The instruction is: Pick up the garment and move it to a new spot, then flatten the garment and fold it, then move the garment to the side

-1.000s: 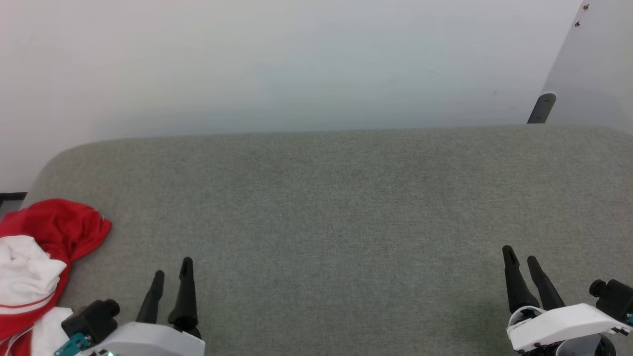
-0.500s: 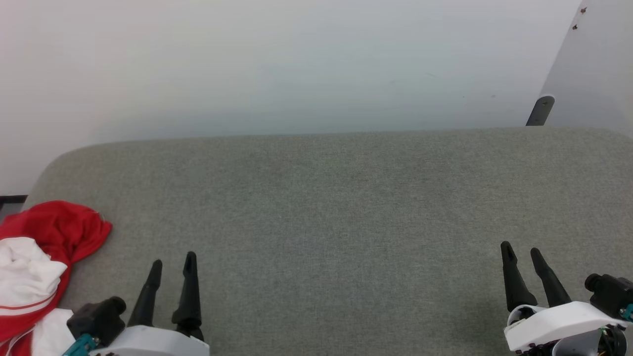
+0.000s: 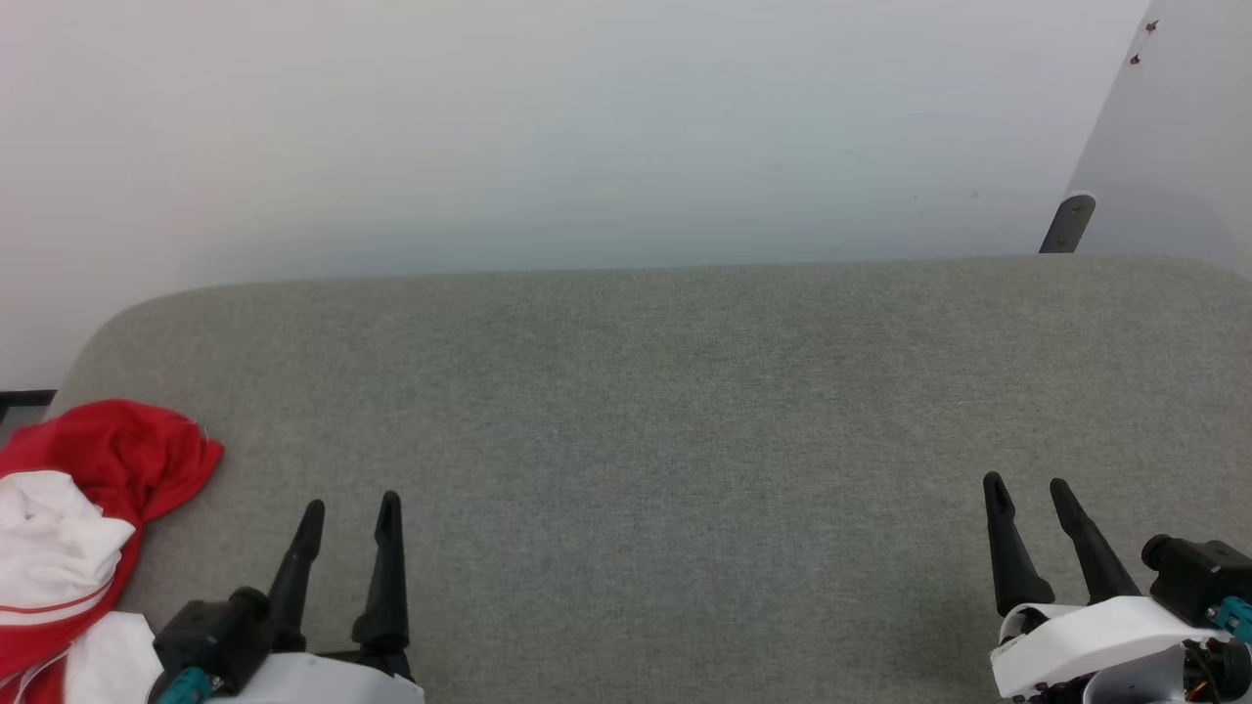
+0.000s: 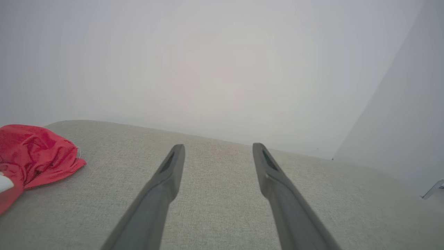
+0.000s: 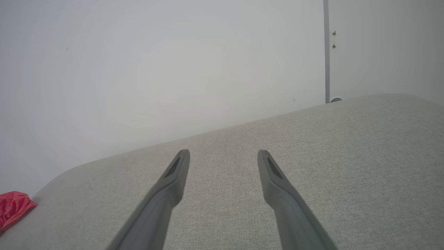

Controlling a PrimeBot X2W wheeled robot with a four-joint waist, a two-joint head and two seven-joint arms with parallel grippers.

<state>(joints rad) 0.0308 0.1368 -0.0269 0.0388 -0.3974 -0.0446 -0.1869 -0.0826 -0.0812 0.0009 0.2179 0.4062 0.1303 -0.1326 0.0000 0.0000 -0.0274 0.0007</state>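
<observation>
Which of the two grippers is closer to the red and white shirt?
The left gripper: the shirt lies crumpled beside it at the left end of the grey cushion, while the right gripper is near the opposite end.

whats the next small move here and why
Probably swing the left gripper leftward to the garment, which lies crumpled at the grey cushion's left end. That gripper is open, empty and nearest; the right gripper sits far across.
</observation>
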